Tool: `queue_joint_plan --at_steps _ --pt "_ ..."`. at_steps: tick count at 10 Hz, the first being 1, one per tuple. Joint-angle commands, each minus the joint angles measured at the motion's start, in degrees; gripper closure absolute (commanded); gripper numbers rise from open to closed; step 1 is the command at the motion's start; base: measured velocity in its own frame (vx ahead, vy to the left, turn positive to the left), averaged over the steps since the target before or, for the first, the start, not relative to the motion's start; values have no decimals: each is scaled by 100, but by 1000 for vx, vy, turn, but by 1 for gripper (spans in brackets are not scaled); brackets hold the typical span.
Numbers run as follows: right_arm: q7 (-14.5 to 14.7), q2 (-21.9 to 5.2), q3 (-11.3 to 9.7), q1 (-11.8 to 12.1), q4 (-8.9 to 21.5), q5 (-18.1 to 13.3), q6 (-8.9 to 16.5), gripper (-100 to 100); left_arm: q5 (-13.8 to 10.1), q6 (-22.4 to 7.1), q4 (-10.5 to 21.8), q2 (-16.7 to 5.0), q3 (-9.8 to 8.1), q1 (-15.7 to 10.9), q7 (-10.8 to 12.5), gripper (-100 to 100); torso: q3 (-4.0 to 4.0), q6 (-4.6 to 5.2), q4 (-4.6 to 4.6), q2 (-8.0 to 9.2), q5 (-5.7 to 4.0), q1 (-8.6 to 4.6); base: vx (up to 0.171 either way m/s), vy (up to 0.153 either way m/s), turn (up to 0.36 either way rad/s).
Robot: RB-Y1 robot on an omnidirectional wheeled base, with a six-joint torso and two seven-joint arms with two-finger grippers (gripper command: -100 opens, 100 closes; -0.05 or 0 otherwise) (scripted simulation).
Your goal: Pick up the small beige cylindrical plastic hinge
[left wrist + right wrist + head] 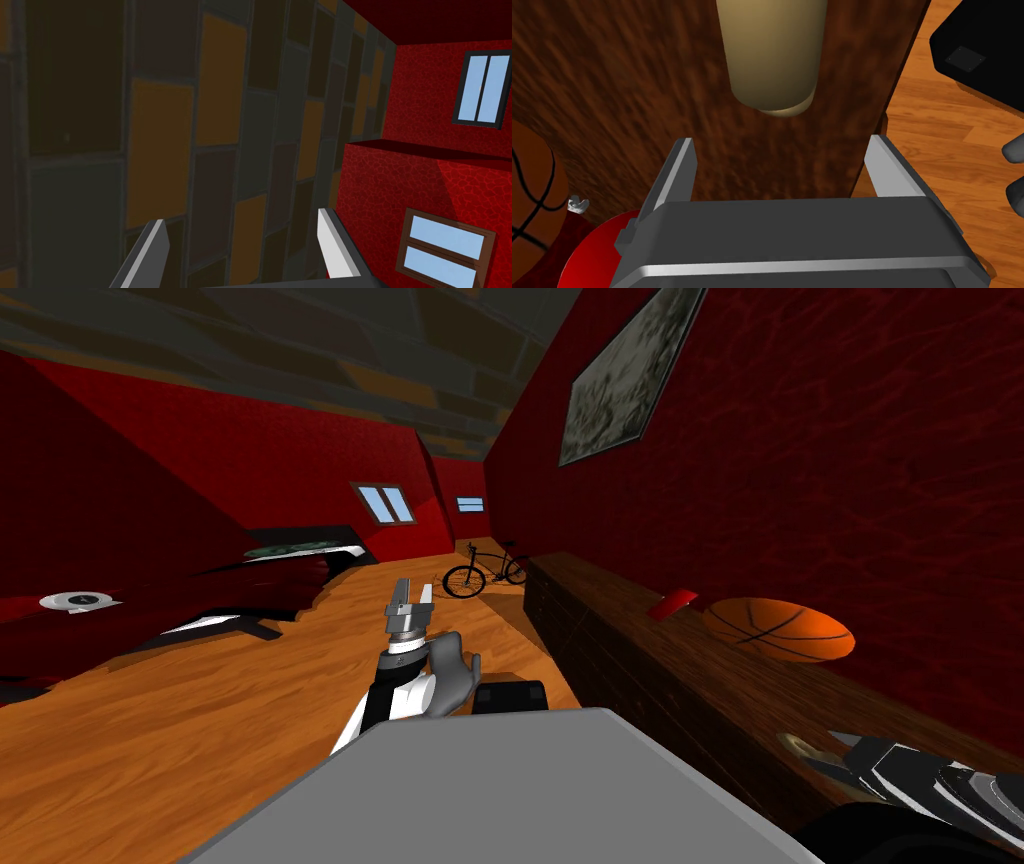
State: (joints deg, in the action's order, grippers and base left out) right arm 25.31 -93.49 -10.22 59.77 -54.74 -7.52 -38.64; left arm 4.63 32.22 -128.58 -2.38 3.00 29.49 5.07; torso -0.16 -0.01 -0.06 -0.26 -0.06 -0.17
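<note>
The beige cylindrical hinge (772, 50) lies on a dark wooden bench top (612, 75), just ahead of my right gripper (782, 165). That gripper is open, its two fingers apart and short of the cylinder's near end, touching nothing. In the head view the hinge (800, 746) shows as a small tan disc on the bench (640, 658) at my right, with the right arm reaching over it. My left gripper (410, 606) is raised in front of me over the floor, open and empty, its fingers (335, 250) standing wide apart.
An orange basketball (780, 630) and a small red object (672, 603) rest farther along the bench. The red wall runs right behind the bench. A red car (150, 598) stands to the left and a bicycle (485, 571) at the far end of the wooden floor.
</note>
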Motion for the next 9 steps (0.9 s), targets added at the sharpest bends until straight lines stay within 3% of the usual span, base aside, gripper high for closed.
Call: queue_joint_plan --at_steps 1,3,5,7,8,9 --pt "-49 0 -186 163 77 -143 11 -100 0 0 0 0 0 0 0 0 0 0 0 0 0 0 76 -76 84" --pt "-49 0 -186 163 77 -143 11 -100 0 0 0 0 0 0 0 0 3 1 1 7 -1 -1 26 -33 11" --pt "-108 43 -406 375 145 -305 -29 -100 0 0 0 0 0 -1 0 0 13 2 6 23 3 15 14 -26 59" --pt "-105 49 -401 333 163 -302 -57 -100 0 0 0 0 0 0 0 0 12 2 5 21 1 8 14 -27 24" --pt "-104 47 -397 350 143 -298 -32 0 0 0 0 0 0 0 0 0 13 2 6 23 2 14 0 0 0" --pt "123 179 -471 291 147 -259 18 -100 0 0 0 1 0 0 0 0 15 2 6 26 4 19 81 -37 -82"
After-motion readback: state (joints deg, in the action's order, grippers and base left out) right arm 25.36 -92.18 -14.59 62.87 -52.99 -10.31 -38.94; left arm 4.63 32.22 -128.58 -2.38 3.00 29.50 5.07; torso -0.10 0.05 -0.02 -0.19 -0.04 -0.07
